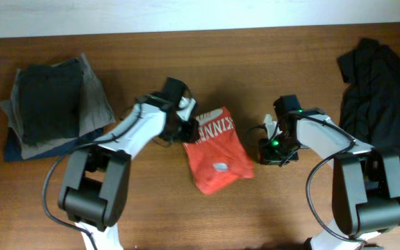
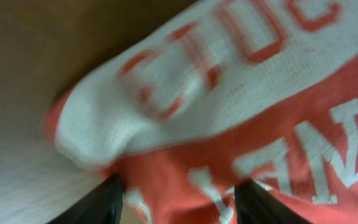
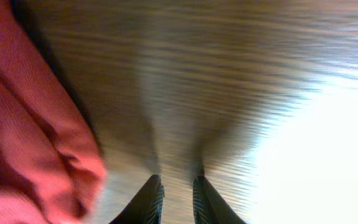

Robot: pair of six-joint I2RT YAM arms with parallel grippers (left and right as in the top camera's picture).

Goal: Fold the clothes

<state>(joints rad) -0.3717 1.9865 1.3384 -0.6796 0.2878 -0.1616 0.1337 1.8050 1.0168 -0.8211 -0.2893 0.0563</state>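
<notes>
Widely parted left fingers over T-shirt

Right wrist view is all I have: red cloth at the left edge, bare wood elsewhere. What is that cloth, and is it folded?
Observer: It is the red-orange T-shirt, a compact folded bundle at the middle of the table in the overhead view.
Operator: Where is the other arm?
Observer: The left hand is at the shirt's lettered edge, its fingers spread apart.
Operator: Anything not yet folded?
Observer: A black garment lies crumpled at the table's right end.
</notes>
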